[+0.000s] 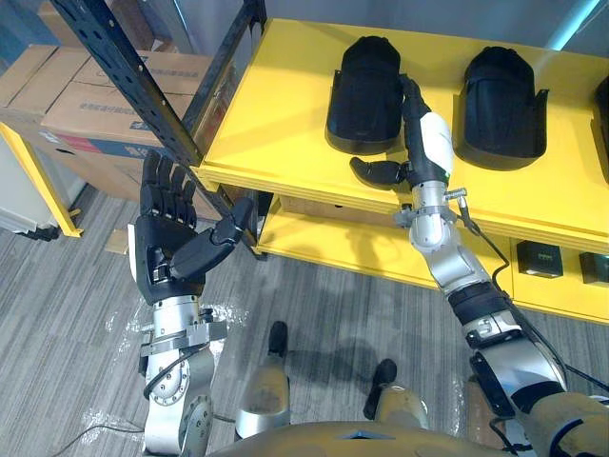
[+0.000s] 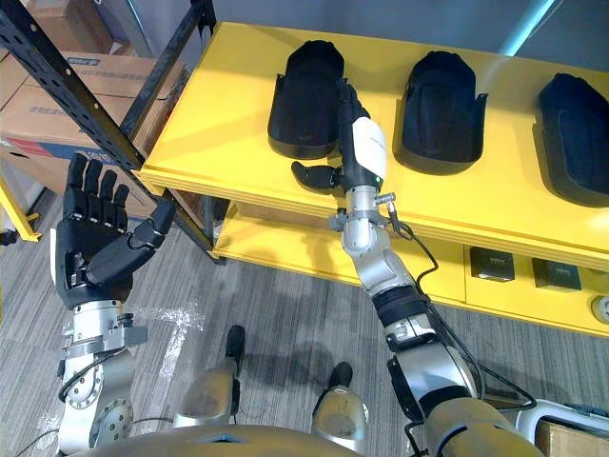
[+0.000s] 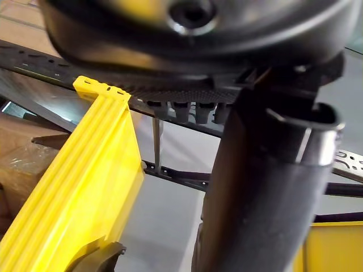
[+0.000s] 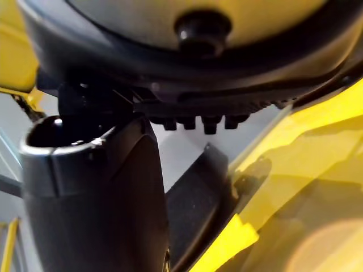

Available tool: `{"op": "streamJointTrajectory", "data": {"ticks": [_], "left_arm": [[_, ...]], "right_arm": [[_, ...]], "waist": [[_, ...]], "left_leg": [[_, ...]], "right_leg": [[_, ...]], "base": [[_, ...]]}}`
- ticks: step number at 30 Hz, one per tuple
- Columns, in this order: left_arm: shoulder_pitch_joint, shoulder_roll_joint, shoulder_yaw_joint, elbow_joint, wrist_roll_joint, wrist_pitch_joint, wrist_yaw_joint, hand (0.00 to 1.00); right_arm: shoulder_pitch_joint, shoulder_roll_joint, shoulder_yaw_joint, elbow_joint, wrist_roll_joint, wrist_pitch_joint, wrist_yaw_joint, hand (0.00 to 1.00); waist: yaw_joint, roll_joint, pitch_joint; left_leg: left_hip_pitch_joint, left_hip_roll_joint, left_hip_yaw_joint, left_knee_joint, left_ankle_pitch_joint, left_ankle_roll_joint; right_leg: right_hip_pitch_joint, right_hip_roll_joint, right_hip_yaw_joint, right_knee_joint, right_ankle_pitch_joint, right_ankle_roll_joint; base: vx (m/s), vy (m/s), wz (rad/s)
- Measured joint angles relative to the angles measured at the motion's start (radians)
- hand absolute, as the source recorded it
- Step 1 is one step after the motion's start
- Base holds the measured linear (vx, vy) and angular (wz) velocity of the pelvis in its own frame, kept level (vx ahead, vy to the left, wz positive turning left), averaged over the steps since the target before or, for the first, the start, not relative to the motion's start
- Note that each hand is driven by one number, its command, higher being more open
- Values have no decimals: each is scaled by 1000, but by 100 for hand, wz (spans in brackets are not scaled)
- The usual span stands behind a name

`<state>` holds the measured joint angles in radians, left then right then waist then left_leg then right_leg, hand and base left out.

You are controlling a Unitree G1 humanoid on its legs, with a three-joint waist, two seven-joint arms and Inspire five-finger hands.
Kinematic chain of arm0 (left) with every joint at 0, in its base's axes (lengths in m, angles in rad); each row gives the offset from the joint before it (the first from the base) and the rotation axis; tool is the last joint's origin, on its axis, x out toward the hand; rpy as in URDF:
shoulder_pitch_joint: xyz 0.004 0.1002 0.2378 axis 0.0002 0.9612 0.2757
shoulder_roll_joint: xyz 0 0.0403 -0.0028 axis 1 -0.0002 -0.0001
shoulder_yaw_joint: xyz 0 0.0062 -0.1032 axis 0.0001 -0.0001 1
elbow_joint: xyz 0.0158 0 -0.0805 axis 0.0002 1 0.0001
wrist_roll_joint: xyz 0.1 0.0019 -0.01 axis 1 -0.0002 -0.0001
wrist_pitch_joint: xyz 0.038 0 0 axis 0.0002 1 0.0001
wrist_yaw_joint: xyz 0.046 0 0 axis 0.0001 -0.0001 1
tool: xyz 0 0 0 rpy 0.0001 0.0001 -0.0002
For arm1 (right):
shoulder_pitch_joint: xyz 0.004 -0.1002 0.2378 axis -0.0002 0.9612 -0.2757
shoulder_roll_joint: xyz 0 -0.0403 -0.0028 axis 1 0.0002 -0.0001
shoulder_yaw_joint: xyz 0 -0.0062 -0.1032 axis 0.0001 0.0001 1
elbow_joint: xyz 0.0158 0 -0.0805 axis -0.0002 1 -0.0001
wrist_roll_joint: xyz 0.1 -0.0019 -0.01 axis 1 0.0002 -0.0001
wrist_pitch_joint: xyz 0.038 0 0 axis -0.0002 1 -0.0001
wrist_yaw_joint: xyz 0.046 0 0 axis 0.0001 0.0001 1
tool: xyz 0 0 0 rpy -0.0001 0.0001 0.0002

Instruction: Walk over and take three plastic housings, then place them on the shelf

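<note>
Left eye: we see yellow shelf w/ left housing and middle housing. R hand btwn them, fingers straight, thumb out, just beside left housing. L hand spread open, empty, near black rack post. Right eye: third housing further right on shelf. Left wrist: shelf edge past fingers.

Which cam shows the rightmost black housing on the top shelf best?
Right eye view: the rightmost housing lies almost whole on the yellow shelf. The left eye view catches just a dark sliver of it at the picture's right edge. Both wrist views face yellow shelf edges instead.
</note>
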<state>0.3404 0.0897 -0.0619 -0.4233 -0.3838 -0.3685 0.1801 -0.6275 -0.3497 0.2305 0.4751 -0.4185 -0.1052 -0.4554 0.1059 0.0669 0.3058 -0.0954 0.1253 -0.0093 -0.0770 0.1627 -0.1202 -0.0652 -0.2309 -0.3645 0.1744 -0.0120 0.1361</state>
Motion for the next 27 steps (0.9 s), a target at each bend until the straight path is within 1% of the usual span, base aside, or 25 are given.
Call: {"op": "streamJointTrajectory", "data": {"ticks": [2,6,8,12,18,23,27], "left_arm": [[0,0,0,0,1,0,3,100],[-12,0,-1,0,11,0,12,100],[-22,-1,-1,0,41,0,25,100],[-30,-1,-7,0,41,1,21,100],[-31,-1,-23,1,39,2,17,100],[-31,-1,-24,1,38,2,14,100],[-31,-1,-53,4,37,2,10,100]], "right_arm": [[-6,0,0,7,0,-8,-5,100],[-25,0,-2,31,1,-30,-10,100],[-26,0,-3,31,2,-33,-11,100],[-39,0,-4,38,3,-37,-15,100],[-57,2,-4,63,4,-38,-23,100],[-84,2,-4,85,42,-38,-36,100],[-99,2,-5,105,42,-41,-42,100]], "waist": [[1,4,4],[0,19,12],[0,23,14],[-5,35,20],[-5,40,24],[-7,54,38],[-9,55,38]], "left_leg": [[0,0,3,0,2,1],[-1,-3,4,-1,4,3],[-3,-4,6,-2,5,3],[-3,-9,7,-5,9,6],[-4,-10,6,-5,10,6],[-13,-12,6,-5,14,8],[-20,-15,5,-5,18,7]], "right_leg": [[-3,-1,3,2,0,0],[-12,-7,4,14,-2,-1],[-18,-9,5,18,-2,-2],[-21,-15,8,19,-1,0],[-24,-17,8,26,-2,-1],[-41,-21,8,37,-4,0],[-53,-26,9,50,-3,-1]], "base": [[-1,-1,-2],[-5,-2,-1],[-8,-4,-2],[0,0,0],[0,0,0],[-29,-4,0],[-18,-5,1]]}}
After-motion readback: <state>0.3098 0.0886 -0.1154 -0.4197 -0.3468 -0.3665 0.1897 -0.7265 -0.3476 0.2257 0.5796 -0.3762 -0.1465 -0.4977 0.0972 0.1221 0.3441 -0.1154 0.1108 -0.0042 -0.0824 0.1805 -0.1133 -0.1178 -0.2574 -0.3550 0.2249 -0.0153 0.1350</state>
